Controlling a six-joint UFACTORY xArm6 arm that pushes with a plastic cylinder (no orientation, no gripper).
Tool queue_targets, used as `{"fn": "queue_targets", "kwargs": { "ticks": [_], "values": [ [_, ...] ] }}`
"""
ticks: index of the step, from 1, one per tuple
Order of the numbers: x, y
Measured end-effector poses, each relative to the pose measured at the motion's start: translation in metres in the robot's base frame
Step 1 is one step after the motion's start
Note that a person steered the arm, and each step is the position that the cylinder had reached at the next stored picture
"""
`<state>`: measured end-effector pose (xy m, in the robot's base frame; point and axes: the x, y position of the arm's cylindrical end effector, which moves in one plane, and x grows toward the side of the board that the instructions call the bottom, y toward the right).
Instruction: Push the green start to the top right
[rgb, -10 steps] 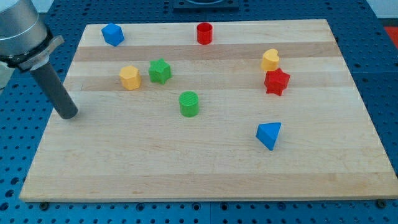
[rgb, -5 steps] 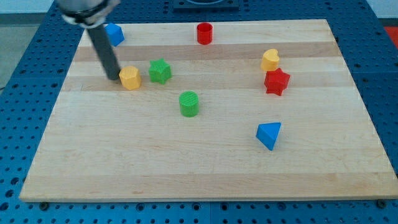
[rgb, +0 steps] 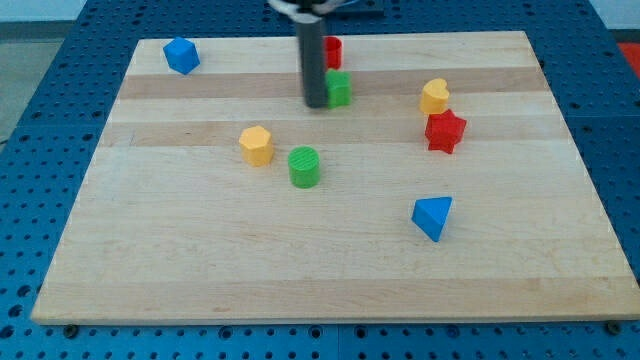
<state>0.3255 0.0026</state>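
The green star (rgb: 339, 88) sits near the top middle of the wooden board (rgb: 200, 260), just below the red cylinder (rgb: 331, 52). My dark rod comes down from the view's top and my tip (rgb: 315, 102) rests against the star's left side, hiding part of it and part of the red cylinder.
A yellow hexagonal block (rgb: 257, 145) and a green cylinder (rgb: 304, 166) lie left of centre. A yellow block (rgb: 434, 96) sits above a red star (rgb: 445, 131) at the right. A blue triangular block (rgb: 433, 217) is lower right. A blue block (rgb: 181, 55) is top left.
My tip has swept from the left side to the top middle. The green star moved right and up with it, to under the red cylinder. The yellow hexagon shifted right and down.
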Motion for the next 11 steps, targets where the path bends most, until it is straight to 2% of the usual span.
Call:
{"fn": "queue_targets", "kwargs": {
  "ticks": [2, 3, 4, 5, 6, 7, 8, 9, 10, 11],
  "values": [
    [-0.043, 0.047],
    [-0.047, 0.098],
    [-0.043, 0.117],
    [-0.058, 0.053],
    [-0.076, 0.087],
    [-0.076, 0.119],
    [-0.065, 0.090],
    [-0.037, 0.091],
    [-0.039, 0.124],
    [-0.050, 0.130]
  ]
}}
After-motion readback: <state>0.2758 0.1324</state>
